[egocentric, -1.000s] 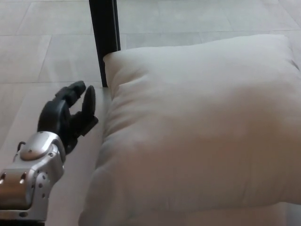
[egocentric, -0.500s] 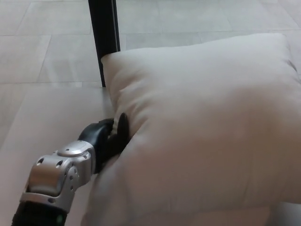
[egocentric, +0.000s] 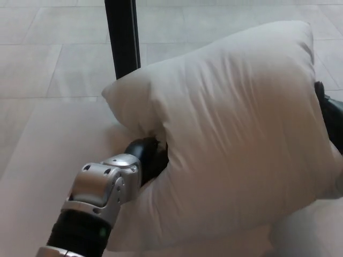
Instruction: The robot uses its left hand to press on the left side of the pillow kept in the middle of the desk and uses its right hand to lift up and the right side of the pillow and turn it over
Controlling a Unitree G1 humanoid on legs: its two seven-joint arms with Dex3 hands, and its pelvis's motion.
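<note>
We log the white pillow [egocentric: 236, 134] filling centre and right of frame, its right side raised. Left hand [egocentric: 149, 156] at lower left, buried in its left edge; finger state indeterminate. Right hand [egocentric: 331, 118] a dark sliver at right edge, behind the pillow; state unclear. Black post [egocentric: 122, 37] upper left.

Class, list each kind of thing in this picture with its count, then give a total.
Pillow: 1
Robot hands: 2, the left hand and the right hand
Black post: 1
Desk: 1
Total: 5

The left hand [egocentric: 149, 158] reaches forward, fingers hidden; the right hand [egocentric: 331, 119] barely shows.
</note>
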